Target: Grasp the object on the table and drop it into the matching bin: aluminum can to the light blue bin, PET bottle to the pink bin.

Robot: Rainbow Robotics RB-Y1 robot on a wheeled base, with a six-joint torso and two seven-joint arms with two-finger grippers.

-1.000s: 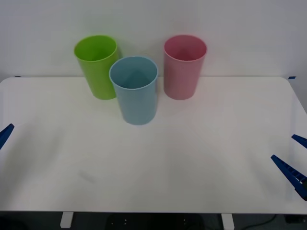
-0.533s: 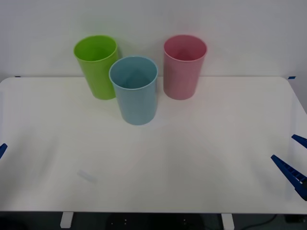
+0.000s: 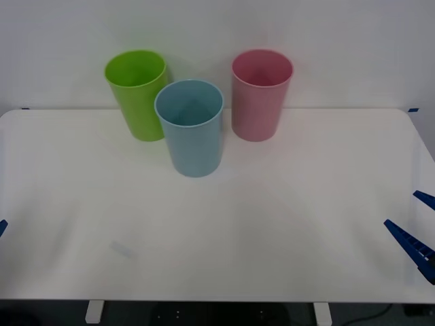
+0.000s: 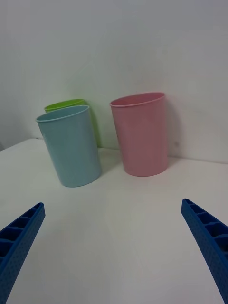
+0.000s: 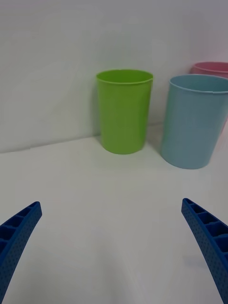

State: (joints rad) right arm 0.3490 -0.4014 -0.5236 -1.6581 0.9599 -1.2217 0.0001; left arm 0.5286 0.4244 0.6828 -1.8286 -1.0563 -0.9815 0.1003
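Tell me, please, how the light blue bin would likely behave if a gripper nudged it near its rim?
The light blue bin stands tall on a narrower base, so it would probably tip rather than slide. It looks like smooth thin plastic, likely light. Falling backward, it might knock the green bin close behind.

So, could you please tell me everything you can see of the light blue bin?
The light blue bin is a tall, smooth, unmarked cup of what looks like plastic, tapering towards its base. It stands upright and open-topped on the white table, nearer the robot than the lime green bin on its left and the pink bin on its right. The front view shows nothing in the part of its inside that is in sight. Neither gripper touches it.
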